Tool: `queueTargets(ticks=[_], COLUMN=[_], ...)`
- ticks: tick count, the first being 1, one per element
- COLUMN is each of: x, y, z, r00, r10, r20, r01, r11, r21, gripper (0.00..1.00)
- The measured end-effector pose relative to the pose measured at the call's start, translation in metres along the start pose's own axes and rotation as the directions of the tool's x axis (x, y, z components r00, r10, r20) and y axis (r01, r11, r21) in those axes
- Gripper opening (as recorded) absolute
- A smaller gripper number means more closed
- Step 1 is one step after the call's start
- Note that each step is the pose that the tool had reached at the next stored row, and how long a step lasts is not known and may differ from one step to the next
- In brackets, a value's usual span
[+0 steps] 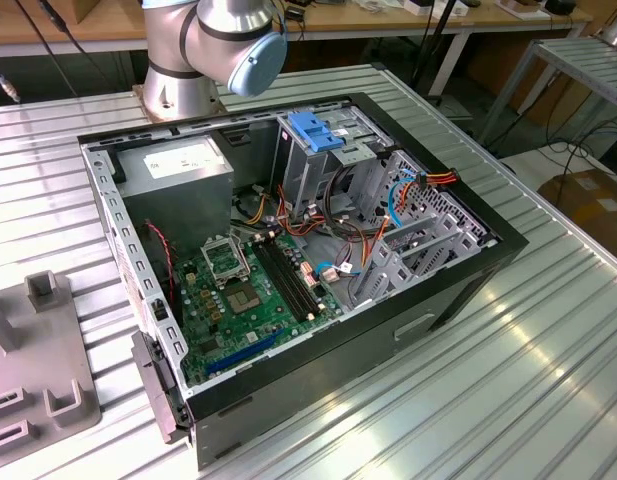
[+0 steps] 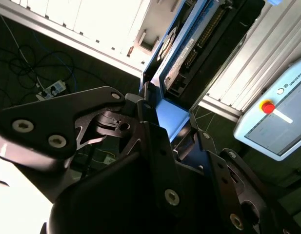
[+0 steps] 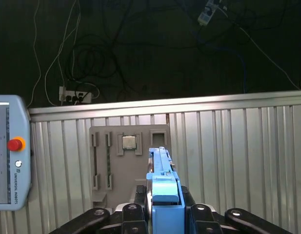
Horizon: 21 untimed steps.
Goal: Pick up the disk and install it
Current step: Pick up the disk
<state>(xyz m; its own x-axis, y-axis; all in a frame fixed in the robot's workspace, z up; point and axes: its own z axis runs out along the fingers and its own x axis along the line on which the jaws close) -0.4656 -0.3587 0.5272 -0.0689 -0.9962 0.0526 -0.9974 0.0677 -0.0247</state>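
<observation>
One disk [image 3: 164, 187], edge-on with its blue rail, is clamped between the two fingers of the single gripper [image 3: 164, 201]. One grey fixture plate [image 3: 104, 161] lies beyond it. One open computer case [image 1: 318, 380] sits on the ribbed table [image 1: 528, 380].

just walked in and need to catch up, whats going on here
The robot arm's gripper is clamped on the disk, a blue-railed drive seen edge-on in the first wrist view, above the ribbed metal table near a grey fixture plate. The open computer case sits on the table in the exterior view; the disk is not yet installed.
</observation>
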Motion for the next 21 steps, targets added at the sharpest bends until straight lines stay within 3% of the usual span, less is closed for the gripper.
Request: queueTargets(ticks=[21], x=[-0.0013], y=[-0.019], z=[0.0004], r00=[1.0], r10=[0.0], r20=[0.0], r01=[0.0], r11=[1.0], r21=[0.0], gripper=[0.37])
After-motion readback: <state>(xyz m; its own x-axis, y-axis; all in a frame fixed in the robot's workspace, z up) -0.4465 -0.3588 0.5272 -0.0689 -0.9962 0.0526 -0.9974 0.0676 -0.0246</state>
